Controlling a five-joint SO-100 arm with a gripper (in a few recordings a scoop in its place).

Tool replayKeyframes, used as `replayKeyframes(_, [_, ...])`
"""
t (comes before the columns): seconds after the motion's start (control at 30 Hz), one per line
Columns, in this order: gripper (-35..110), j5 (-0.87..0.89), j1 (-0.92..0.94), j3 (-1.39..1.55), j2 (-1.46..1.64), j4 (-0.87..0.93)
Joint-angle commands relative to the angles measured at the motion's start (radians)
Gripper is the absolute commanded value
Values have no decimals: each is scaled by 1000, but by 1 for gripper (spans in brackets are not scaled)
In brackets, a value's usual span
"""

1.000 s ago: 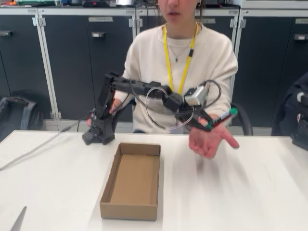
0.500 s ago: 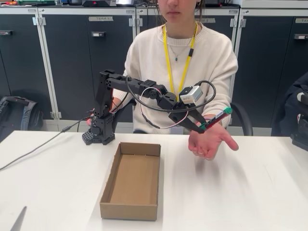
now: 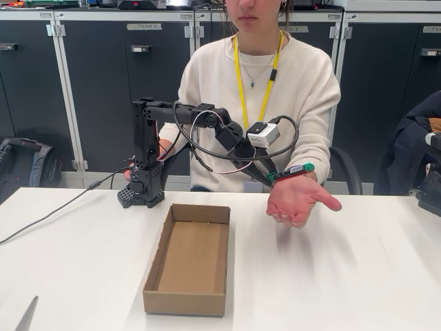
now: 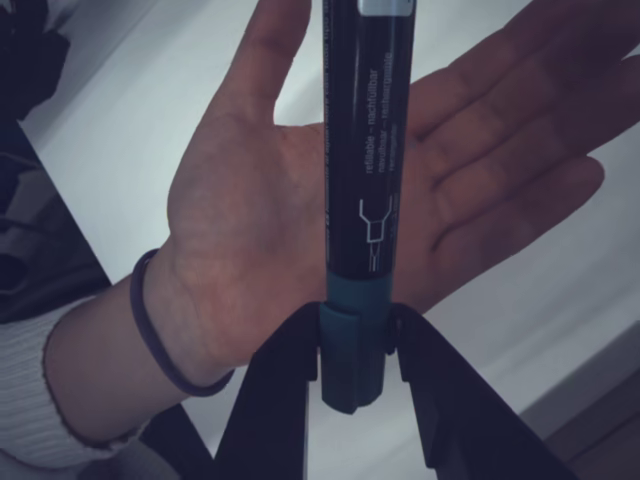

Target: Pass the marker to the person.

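Note:
The person (image 3: 258, 89) in a cream sweater and yellow lanyard sits behind the white table and holds an open palm (image 3: 295, 200) up over it. My gripper (image 3: 275, 176) is shut on the marker (image 3: 292, 172), which sticks out nearly level just above that palm. In the wrist view the dark barrel of the marker (image 4: 368, 150) runs up across the open hand (image 4: 300, 210), and my gripper (image 4: 355, 345) clamps its green end between both black fingers. A purple wristband (image 4: 150, 325) circles the wrist.
An open, empty cardboard box (image 3: 189, 258) lies on the white table (image 3: 344, 276) in front of the arm's base (image 3: 142, 193). Dark cabinets line the back wall. A dark jacket hangs over a chair at the right edge.
The arm has pulled back and turned, bringing the marker down from a raised tilt to nearly level just over the palm. The hand has stayed in about the same place.

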Motion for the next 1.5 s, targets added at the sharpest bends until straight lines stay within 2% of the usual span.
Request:
replayKeyframes(0.0, [-5, 23, -8, 3, 92, 3])
replayKeyframes(0.6, [-4, 52, 14, 46, 103, -49])
replayKeyframes(0.73, [15, 64, 20, 60, 110, -55])
replayKeyframes(0.97, [21, 87, 18, 77, 124, -98])
replayKeyframes(1.47, [20, 63, 21, 104, 146, -138])
